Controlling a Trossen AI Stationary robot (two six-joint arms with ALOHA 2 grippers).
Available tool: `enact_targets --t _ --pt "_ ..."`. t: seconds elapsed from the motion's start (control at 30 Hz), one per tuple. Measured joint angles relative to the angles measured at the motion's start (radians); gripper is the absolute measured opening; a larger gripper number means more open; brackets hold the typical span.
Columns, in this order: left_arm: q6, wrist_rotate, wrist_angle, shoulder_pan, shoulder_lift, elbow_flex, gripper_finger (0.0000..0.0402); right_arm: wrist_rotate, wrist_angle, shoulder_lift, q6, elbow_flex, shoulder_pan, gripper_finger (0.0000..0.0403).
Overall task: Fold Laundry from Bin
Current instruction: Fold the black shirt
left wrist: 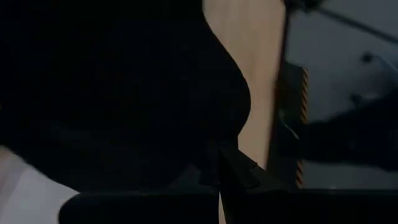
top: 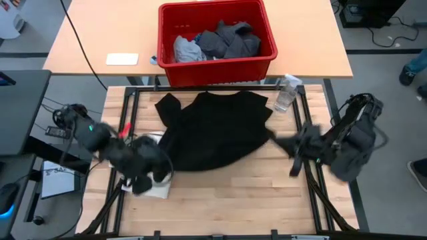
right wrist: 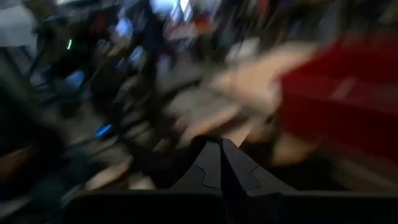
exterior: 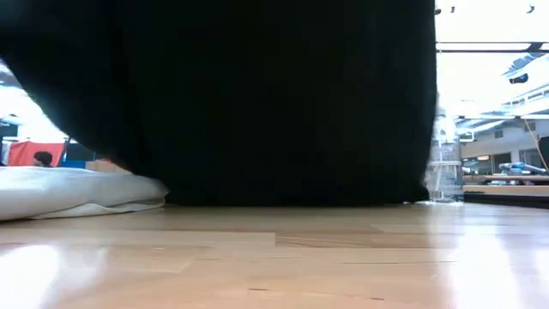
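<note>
A black T-shirt (top: pixel 213 130) stretches across the wooden table (top: pixel 233 200), collar toward the far edge. Its near edge sags between my two grippers. In the low view it hangs like a curtain (exterior: pixel 257 103) down to the tabletop. My left gripper (top: pixel 152 159) is shut at the shirt's near left corner, and my right gripper (top: pixel 279 141) is shut at its right corner. The red bin (top: pixel 217 63) stands on the far table, holding grey laundry (top: pixel 220 41). My left gripper has the black T-shirt's near left corner (left wrist: pixel 208 163) between its shut fingers; how many layers does not show. The cloth hangs down from the fingers and runs off toward the far side. My right gripper is shut at the shirt's right corner (top: pixel 270 135); blur hides the place of contact. Between the two grippers the near edge hangs slack.
A cream folded cloth bag (top: pixel 157 188) lies on the table under my left arm, also in the low view (exterior: pixel 69 193). A clear plastic bottle (top: pixel 285 93) stands at the table's far right corner. A white flat object (top: pixel 122 59) lies on the far table.
</note>
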Motion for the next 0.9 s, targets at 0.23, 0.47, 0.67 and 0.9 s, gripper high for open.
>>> enact_targets --t 0.23,0.47,0.67,0.9 --pt "-0.217 0.191 0.176 -0.141 0.054 -0.197 0.0 -0.431 -0.066 0.067 0.658 -0.218 0.126 0.0" --pt "-0.308 0.352 0.282 -0.195 0.132 -0.265 0.0 -0.628 -0.069 0.179 0.951 -0.213 0.248 0.0" --pt "-0.24 0.345 0.206 -0.128 0.127 -0.265 0.0006 -0.517 -0.367 0.204 1.107 -0.137 0.259 0.0" --pt "-0.06 0.233 -0.009 0.08 0.078 -0.264 0.0005 -0.526 -0.662 0.169 1.029 -0.143 0.059 0.0"
